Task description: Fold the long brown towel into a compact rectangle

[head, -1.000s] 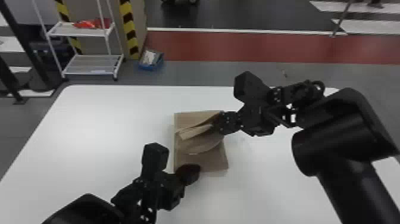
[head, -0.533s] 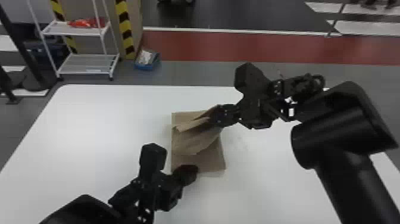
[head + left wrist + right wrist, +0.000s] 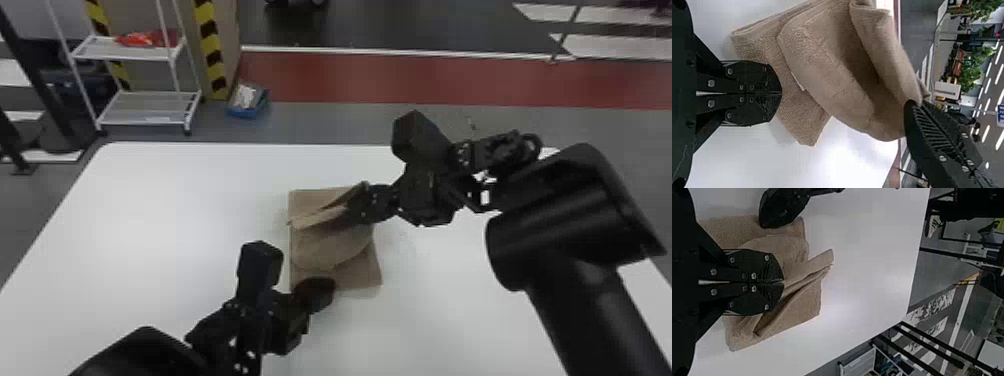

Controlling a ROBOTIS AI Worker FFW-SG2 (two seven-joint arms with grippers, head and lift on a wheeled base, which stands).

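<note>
Towel (image 3: 312, 245), one, partly folded on one table (image 3: 150, 200); left gripper (image 3: 327, 286) at its 6 o'clock, fingers closed together; right gripper (image 3: 354, 209) at 1 o'clock, pinching one raised layer; left wrist view exposes one pale tag (image 3: 798, 81); cloth between right fingertips hidden.

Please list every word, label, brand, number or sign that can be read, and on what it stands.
No text is readable.
Small white tag on the brown towel: no letters legible.
Blue sign in the background: lettering too small.
White strip on the lower rack shelf: too small to read.
</note>
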